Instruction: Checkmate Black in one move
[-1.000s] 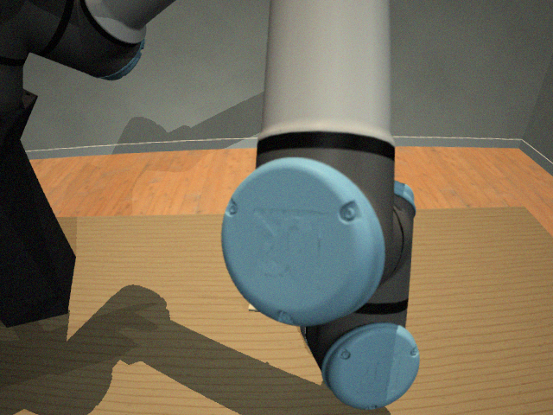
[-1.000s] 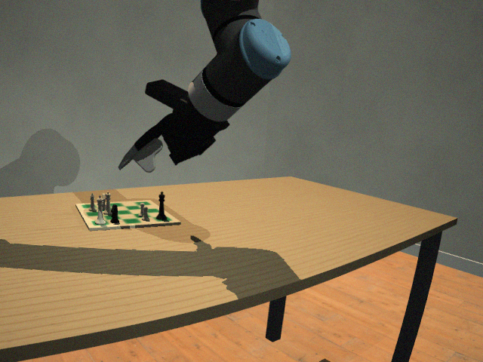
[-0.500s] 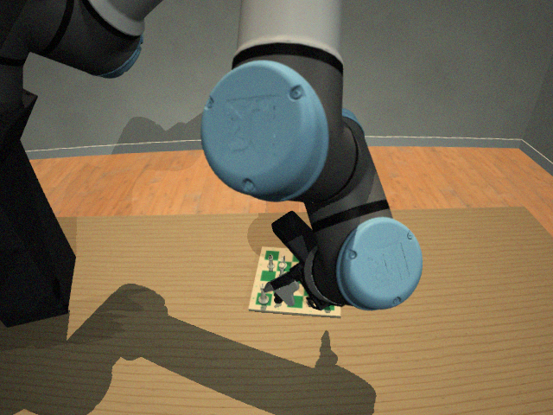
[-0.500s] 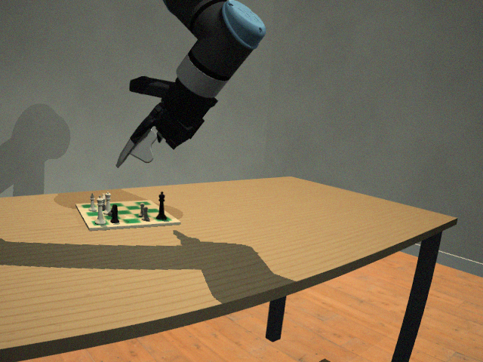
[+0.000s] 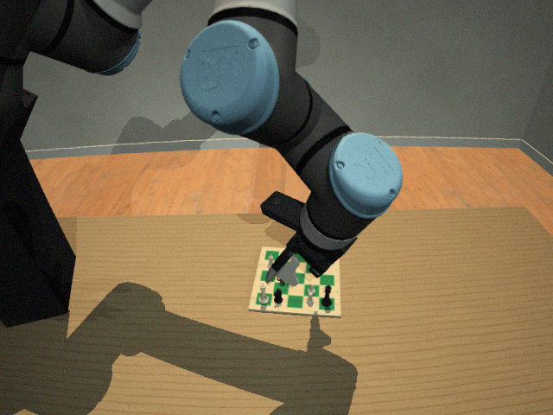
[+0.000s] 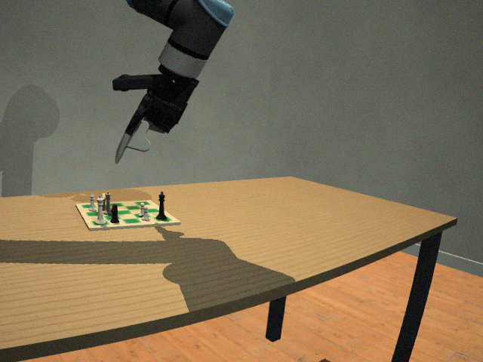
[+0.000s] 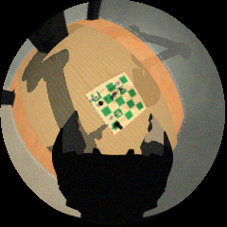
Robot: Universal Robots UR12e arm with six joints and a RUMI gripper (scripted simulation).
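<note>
text: none legible | board [image 5: 256, 298] edge markings: too small

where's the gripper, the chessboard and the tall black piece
gripper [image 6: 124, 149], exterior view, at the tips of its open, empty fingers above the board
chessboard [image 6: 171, 223], exterior view, on its pale border at the near right corner
tall black piece [image 6: 161, 206], exterior view, on the middle of its body
</note>
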